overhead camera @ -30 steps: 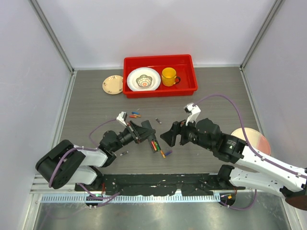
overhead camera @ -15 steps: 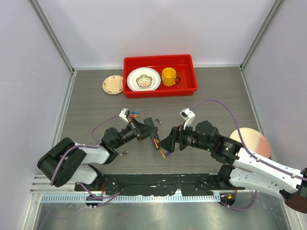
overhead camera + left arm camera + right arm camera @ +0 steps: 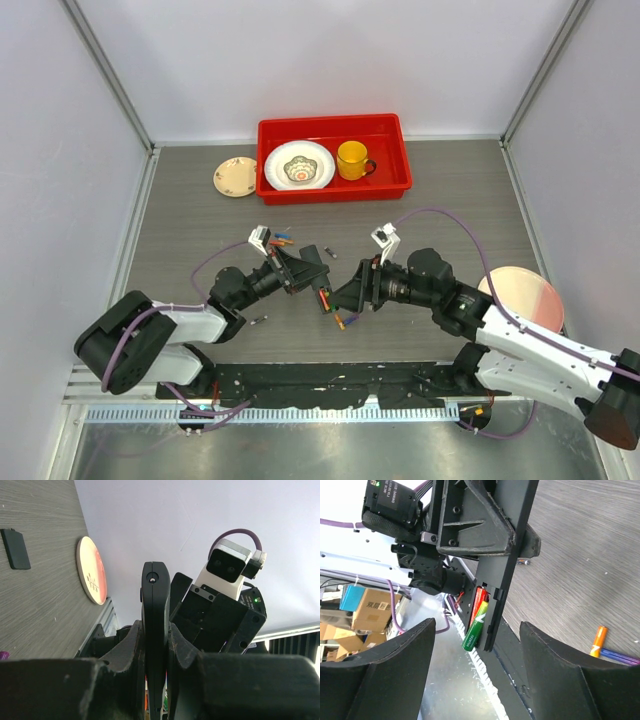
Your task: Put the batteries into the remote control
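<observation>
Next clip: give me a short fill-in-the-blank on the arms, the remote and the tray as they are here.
The remote control is clamped in the ____ arm's gripper. Its open compartment shows a red battery and a ____ one. The right gripper has its jaws ____. The yellow mug sits in the ____ tray.
Missing words: left; green; open; red.

In the right wrist view I read one brand name: "HUATAI", in white capitals along the green battery (image 3: 474, 627) that sits in the remote control (image 3: 512, 555). The cardboard box (image 3: 365, 612) at the left edge carries a line of dark Chinese characters, which I cannot read with certainty. The orange battery (image 3: 598, 641) shows a white mark, too small to read. The other views show no legible text.
</observation>
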`<action>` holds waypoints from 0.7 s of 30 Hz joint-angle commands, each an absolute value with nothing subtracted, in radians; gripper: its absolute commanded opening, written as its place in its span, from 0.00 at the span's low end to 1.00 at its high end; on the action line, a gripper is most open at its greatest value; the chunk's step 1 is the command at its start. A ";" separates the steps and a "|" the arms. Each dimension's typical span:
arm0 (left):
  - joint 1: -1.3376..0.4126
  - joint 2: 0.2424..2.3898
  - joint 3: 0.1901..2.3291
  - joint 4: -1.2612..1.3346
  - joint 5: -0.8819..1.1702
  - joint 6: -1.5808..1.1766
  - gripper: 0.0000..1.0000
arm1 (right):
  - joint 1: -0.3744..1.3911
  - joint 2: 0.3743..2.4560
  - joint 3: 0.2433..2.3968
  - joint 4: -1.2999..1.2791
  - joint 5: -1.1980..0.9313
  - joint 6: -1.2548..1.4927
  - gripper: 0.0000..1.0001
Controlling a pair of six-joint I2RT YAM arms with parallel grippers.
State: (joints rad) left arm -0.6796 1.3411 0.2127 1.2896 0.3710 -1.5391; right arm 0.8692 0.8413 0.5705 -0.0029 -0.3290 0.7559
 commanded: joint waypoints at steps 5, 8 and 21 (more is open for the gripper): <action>-0.683 1.308 0.239 1.546 0.391 -1.546 0.00 | 0.861 0.903 0.545 0.182 -0.456 0.827 0.69; -0.683 1.304 0.239 1.546 0.388 -1.548 0.00 | 0.856 0.907 0.534 0.196 -0.466 0.834 0.66; -0.683 1.302 0.238 1.546 0.385 -1.546 0.00 | 0.838 0.894 0.494 0.258 -0.502 0.868 0.53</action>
State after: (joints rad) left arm -0.6796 1.3300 0.2127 1.2896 0.3779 -1.5414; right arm 0.8421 0.9096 0.5064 0.1768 -0.4736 0.8490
